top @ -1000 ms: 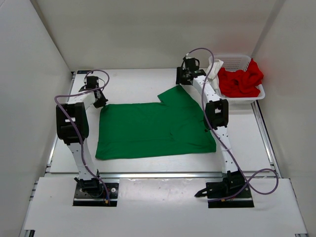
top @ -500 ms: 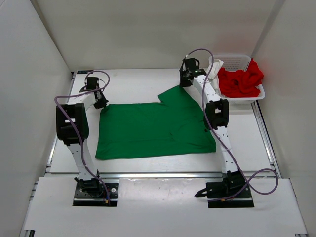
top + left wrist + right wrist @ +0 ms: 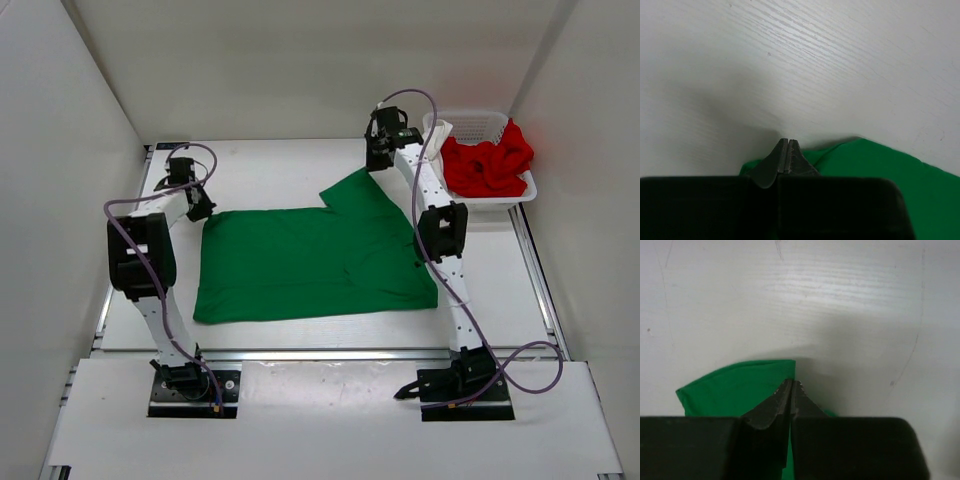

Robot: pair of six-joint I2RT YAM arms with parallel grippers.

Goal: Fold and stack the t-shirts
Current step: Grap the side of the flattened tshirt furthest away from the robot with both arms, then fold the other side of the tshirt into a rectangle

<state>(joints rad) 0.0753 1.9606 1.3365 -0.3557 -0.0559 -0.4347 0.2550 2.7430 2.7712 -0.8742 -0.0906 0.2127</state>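
The left gripper [image 3: 201,207] sits low on the table [image 3: 270,165], its two fingers pressed tight together. They are clamped on the far left corner of the green t-shirt [image 3: 310,265]. In the left wrist view the fingertips [image 3: 782,150] poke just past the cloth's edge, and green [image 3: 880,172] shows on both sides of them and runs off to their right. Ahead of the tips is only bare tabletop.

To the right of this gripper the green t-shirt lies spread flat between the two arms, one sleeve sticking out toward the right gripper [image 3: 379,163].

The right gripper is down at the tip of that sleeve, its fingers together and pinching the sleeve's edge. In the right wrist view the sleeve [image 3: 735,385] spreads to the left of the fingertips [image 3: 784,395], and bare table lies ahead of them and to their right.

Right of this gripper, close by, stands a white basket [image 3: 490,117]. The red t-shirt [image 3: 487,165] is bunched inside it, and the white t-shirt [image 3: 441,131] hangs over the corner nearest the gripper.
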